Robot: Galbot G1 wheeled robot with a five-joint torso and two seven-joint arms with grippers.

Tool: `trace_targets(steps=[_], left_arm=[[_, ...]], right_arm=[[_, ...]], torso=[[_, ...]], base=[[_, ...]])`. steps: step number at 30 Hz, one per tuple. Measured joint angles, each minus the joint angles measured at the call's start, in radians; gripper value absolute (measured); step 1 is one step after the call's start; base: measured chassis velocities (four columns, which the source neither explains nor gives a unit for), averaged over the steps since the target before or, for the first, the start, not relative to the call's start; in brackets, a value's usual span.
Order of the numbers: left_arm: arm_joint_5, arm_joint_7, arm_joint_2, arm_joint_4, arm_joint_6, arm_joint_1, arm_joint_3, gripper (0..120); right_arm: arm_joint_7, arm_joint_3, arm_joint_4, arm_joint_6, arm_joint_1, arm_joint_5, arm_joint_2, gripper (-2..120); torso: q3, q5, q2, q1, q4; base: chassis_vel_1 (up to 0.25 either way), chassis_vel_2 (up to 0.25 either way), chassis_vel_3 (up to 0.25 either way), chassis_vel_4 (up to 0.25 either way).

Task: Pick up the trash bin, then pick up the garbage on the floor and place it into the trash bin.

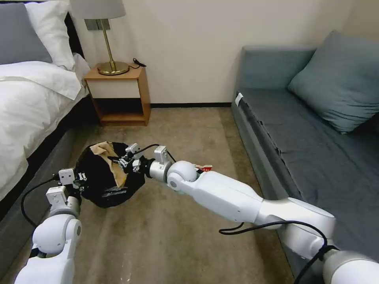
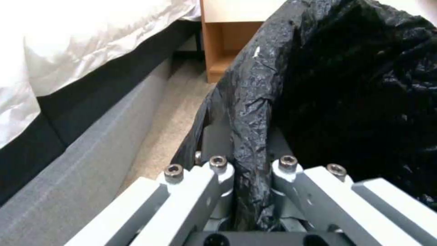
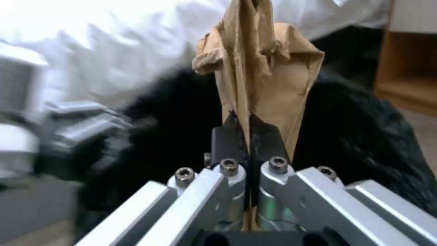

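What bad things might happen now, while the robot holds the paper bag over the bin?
1. The left gripper pinches just the thin black liner at the trash bin rim. The plastic could slip or tear, and the bin might drop.
2. The right gripper holds the brown paper bag by one edge; part of it sticks above the rim, so it might catch or fall outside when released.
3. A red-white cup lies on the floor beside the right arm, which could knock it.

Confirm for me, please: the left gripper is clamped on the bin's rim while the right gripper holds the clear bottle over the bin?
Not quite. The left gripper does clamp the trash bin rim, but the right gripper holds the crumpled brown paper bag, not a bottle; the right wrist view shows it.
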Motion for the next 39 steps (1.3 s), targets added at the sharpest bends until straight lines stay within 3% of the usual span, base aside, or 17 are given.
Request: trace_targets(steps=[3, 5, 9, 11, 12, 14, 16, 29, 33, 35, 39], left_arm=[[0.000, 0.002, 0.000, 0.003, 0.000, -0.002, 0.003, 4], [-0.001, 0.002, 0.002, 0.005, 0.000, -0.003, 0.003, 4], [-0.008, 0.003, 0.012, 0.011, 0.001, -0.011, 0.003, 4], [-0.009, 0.003, 0.013, 0.011, 0.001, -0.011, 0.003, 4], [-0.009, 0.005, 0.018, 0.012, 0.003, -0.012, 0.005, 4], [-0.009, 0.005, 0.021, 0.012, 0.004, -0.014, 0.006, 4], [-0.012, 0.005, 0.028, 0.012, 0.008, -0.018, 0.005, 4], [-0.031, 0.001, 0.039, 0.050, -0.005, -0.004, -0.012, 4], [-0.043, -0.001, 0.039, 0.063, -0.008, -0.002, -0.023, 4], [-0.052, -0.005, 0.039, 0.067, -0.008, -0.003, -0.032, 4], [-0.057, -0.007, 0.040, 0.068, -0.008, -0.005, -0.037, 4]], right_arm=[[0.012, 0.003, -0.042, 0.004, -0.003, -0.020, 0.021, 1], [0.017, 0.005, -0.049, 0.004, -0.006, -0.028, 0.024, 7], [0.025, 0.010, -0.031, -0.007, -0.013, -0.045, 0.022, 27], [0.025, 0.010, -0.030, -0.007, -0.014, -0.048, 0.022, 28], [0.026, 0.010, -0.012, -0.002, -0.015, -0.064, 0.021, 39], [0.028, 0.010, 0.003, -0.002, -0.015, -0.071, 0.018, 42], [0.033, 0.007, 0.045, -0.008, -0.017, -0.088, 0.009, 54], [0.032, 0.036, 0.055, -0.049, -0.019, -0.161, -0.044, 95], [0.117, 0.072, 0.109, -0.056, -0.049, -0.177, -0.054, 99], [0.230, 0.123, 0.155, -0.085, -0.073, -0.193, -0.060, 100], [0.306, 0.176, 0.190, -0.131, -0.089, -0.207, -0.072, 100]], torso=[[0.000, 0.0000, 0.000, 0.000, 0.0000], [0.000, 0.0000, 0.000, 0.000, 0.0001], [0.000, 0.0001, 0.000, 0.000, 0.0000], [0.000, 0.0001, 0.000, 0.000, 0.0000], [0.000, 0.0001, 0.000, 0.000, 0.0001], [0.000, 0.0001, 0.000, 0.000, 0.0001], [0.000, 0.0002, 0.000, 0.000, 0.0000], [0.000, 0.0002, 0.000, 0.000, -0.0001], [0.000, 0.0002, 0.000, 0.000, 0.0002], [0.000, 0.0002, 0.000, 0.000, 0.0004], [0.000, 0.0003, 0.000, 0.000, 0.0003]], base=[[0.000, 0.000, 0.000, 0.000], [0.000, 0.000, 0.000, 0.000], [0.000, 0.000, 0.000, 0.000], [0.000, 0.000, 0.000, 0.000], [0.000, 0.000, 0.000, 0.000], [0.000, 0.000, 0.000, 0.000], [0.000, 0.000, 0.000, 0.000], [0.000, 0.000, 0.000, 0.000], [0.000, 0.000, 0.000, 0.000], [0.000, 0.000, 0.000, 0.000], [0.000, 0.000, 0.000, 0.000]])
